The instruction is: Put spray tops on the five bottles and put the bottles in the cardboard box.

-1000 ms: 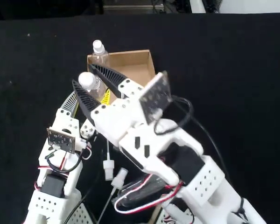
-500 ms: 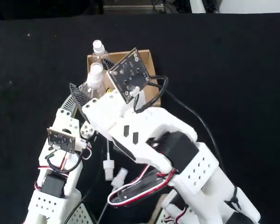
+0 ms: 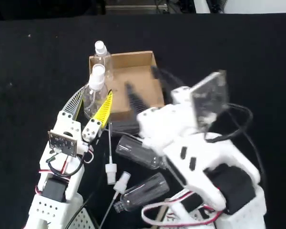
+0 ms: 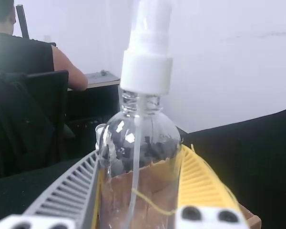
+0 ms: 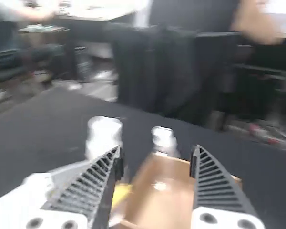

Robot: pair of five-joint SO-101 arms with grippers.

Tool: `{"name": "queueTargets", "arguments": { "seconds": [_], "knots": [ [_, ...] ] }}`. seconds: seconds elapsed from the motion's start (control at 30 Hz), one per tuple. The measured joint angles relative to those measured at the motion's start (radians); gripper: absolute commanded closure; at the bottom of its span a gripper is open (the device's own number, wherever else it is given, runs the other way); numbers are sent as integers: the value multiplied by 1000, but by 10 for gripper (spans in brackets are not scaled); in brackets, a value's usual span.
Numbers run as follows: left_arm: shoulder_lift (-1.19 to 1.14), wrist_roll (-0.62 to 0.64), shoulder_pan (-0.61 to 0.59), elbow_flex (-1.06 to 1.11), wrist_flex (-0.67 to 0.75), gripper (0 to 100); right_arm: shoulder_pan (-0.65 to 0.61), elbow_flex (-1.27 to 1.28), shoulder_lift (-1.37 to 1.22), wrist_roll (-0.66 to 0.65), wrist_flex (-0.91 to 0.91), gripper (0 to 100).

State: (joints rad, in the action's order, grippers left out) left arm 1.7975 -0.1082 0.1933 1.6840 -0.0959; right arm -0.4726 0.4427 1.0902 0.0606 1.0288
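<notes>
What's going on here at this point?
The left arm has its jaws shut on an upright bottle with a spray top on, at the edge of the cardboard box. Another topped bottle stands at the box's far corner. The right arm is over the box, jaws open and empty. Two uncapped bottles lie on the table beside two loose spray tops, not yet assembled.

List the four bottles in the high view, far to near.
Capped bottle at the box's far corner, capped bottle in the left gripper, uncapped bottle lying by the box, uncapped bottle lying nearest the arms.
</notes>
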Motion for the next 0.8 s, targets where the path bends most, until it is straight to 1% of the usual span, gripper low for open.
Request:
{"name": "queueTargets", "arguments": {
  "seconds": [0.1, 0.17, 0.3, 0.6, 0.7, 0.8],
  "knots": [
    [0, -2, 5, 0, -11, 970, 126, 106, 6, 0, 0, 801],
    [0, -2, 3, 0, -29, 970, 175, 181, 17, 0, 2, 801],
    [0, -2, 2, 0, -29, 970, 184, 298, 44, 0, -43, 801],
    [0, -2, 0, 0, -31, 970, 184, 674, 63, 0, -325, 801],
    [0, -2, -5, 0, 11, 970, 184, 772, 63, 0, -419, 801],
    [-6, -2, -6, 0, 48, 970, 184, 802, 63, 0, -456, 801]
  ]
}}
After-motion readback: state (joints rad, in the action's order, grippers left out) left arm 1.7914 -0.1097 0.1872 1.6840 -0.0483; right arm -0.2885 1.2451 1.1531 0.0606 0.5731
